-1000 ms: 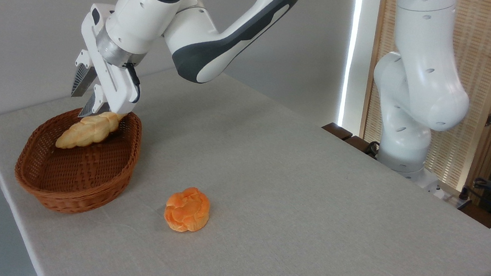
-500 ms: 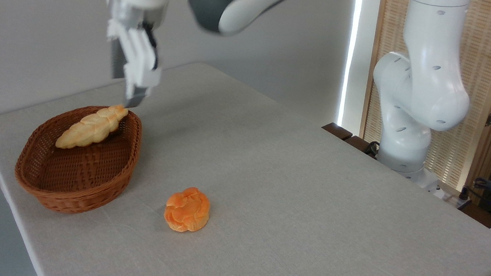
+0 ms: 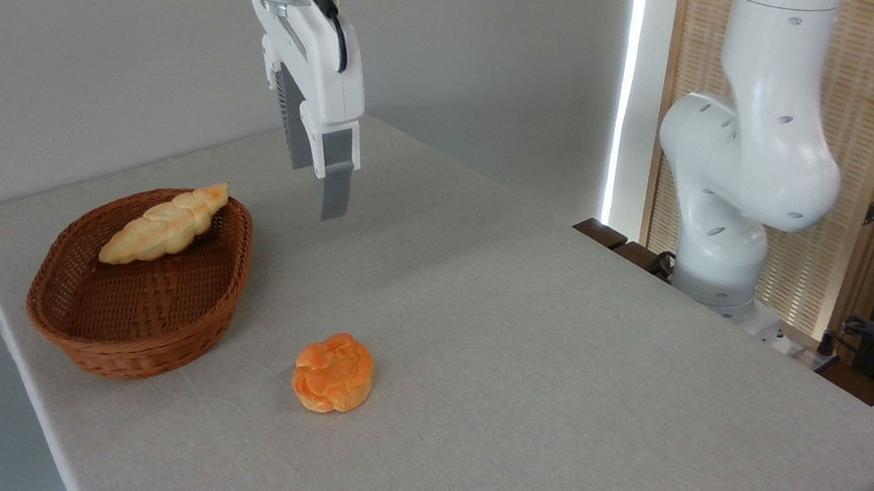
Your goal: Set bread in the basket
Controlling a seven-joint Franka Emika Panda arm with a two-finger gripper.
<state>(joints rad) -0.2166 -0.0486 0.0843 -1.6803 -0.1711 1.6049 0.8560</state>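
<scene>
Linen-covered table (image 3: 521,373), braided bread (image 3: 163,223), woven basket (image 3: 133,342)

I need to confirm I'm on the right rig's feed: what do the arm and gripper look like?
The arm is glossy white with rounded joints and small dark oval recesses. Above the gripper sits a silver metal wrist ring. The gripper body is white, with a black cable looping down its side, and two long grey fingers, one ribbed.

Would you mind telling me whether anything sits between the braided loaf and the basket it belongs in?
Nothing visible does. The braided loaf already lies in the basket, leaning on its far rim. The gripper hangs empty above the table, and the round bun sits apart on the cloth.
</scene>
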